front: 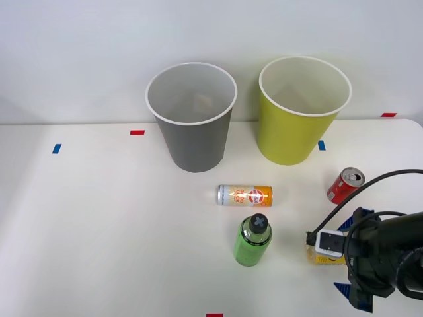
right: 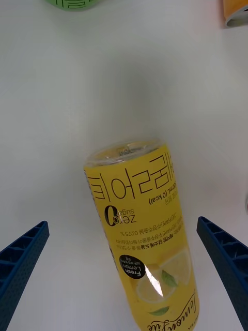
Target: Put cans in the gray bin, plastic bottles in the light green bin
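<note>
Front view: I log the gray bin (front: pixel 192 119) as landmark, with the light green bin (front: pixel 303 112) beside it. The silver-and-orange can (front: pixel 244 195) lies before it; the green bottle (front: pixel 252 240) stands nearer me; the red can (front: pixel 345 185) stands farther right. My right gripper (front: pixel 352 291) covers the lemon bottle (front: pixel 322 258).

Wrist view: I see the fingers (right: pixel 20 258) spread wide, the lemon bottle (right: pixel 144 238) lying between them, untouched.

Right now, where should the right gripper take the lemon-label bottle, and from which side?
Probably around the labelled mid-body of the lemon-label bottle, coming down from above: it lies on its side on the table, lengthwise between the open fingers of the right gripper.
</note>
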